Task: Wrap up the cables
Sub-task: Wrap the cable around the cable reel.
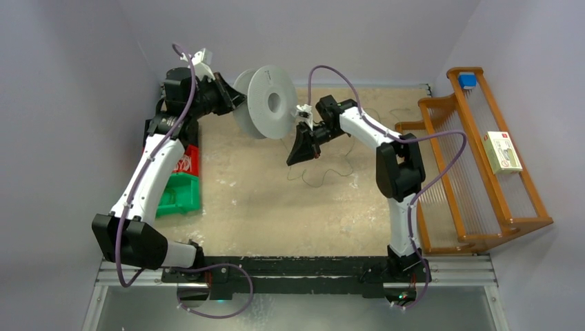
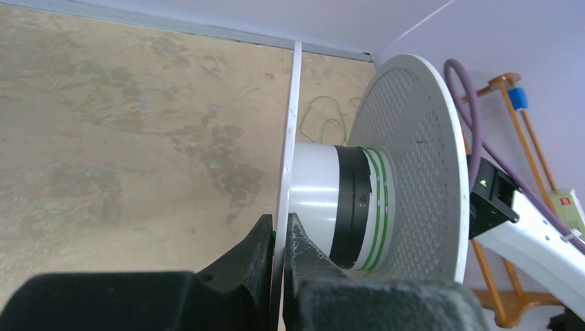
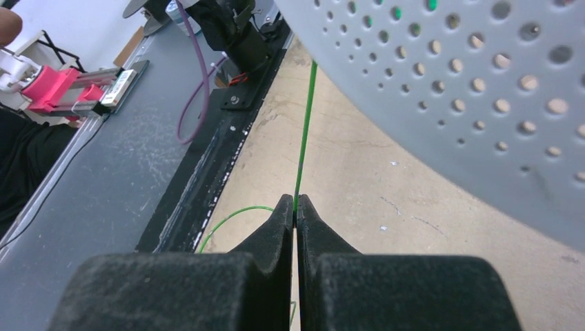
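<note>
A pale grey spool [image 1: 270, 102] hangs in the air at the back of the table. My left gripper [image 1: 238, 98] is shut on the rim of its near flange [image 2: 290, 158]; the left wrist view shows the white hub with a few green turns [image 2: 376, 207] and the perforated far flange [image 2: 421, 172]. My right gripper [image 1: 298, 153] sits just right of and below the spool, shut on a thin green cable [image 3: 304, 138] that runs taut up to the spool [image 3: 448, 89]. Loose cable [image 1: 330, 176] lies in loops on the table below it.
A wooden rack [image 1: 476, 165] with a small box stands at the right. Red and green bins [image 1: 181, 185] sit at the left under the left arm. Purple arm cables [image 1: 359, 93] arc over both arms. The table's dark front rail [image 3: 200, 179] lies near.
</note>
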Tool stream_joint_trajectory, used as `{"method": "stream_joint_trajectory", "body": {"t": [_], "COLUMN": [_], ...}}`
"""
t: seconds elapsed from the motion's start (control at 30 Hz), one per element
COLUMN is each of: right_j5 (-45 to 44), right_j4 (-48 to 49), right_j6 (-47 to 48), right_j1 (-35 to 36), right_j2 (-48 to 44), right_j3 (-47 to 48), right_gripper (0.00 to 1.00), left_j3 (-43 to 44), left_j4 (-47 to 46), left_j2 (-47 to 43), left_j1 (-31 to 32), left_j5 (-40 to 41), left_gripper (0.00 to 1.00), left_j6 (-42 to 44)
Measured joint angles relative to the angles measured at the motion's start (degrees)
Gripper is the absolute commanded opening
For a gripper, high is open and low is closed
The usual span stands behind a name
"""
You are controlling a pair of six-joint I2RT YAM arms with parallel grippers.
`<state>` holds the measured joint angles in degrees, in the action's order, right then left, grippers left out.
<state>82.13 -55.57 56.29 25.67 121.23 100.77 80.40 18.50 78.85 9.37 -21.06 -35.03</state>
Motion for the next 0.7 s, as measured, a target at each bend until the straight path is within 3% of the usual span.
{"method": "stream_joint_trajectory", "body": {"t": [0.37, 0.7], "right_j5": [2.73, 5.53], "right_j4": [-1.27, -2.21], "right_j6": [0.37, -0.59], "right_j1": [-2.40, -10.08], "right_j2": [0.24, 0.63], "right_j3": [-0.02, -0.13], "right_gripper": [0.06, 0.04], "left_j3": [0.00, -0.02], "left_j4": [-4.13, -3.37], "left_j2": [-1.53, -2.49], "left_j1": [-1.62, -2.10], "left_j5": [-8.61, -20.17], "left_gripper": [0.00, 0.00], "left_j6": [0.24, 8.98]}}
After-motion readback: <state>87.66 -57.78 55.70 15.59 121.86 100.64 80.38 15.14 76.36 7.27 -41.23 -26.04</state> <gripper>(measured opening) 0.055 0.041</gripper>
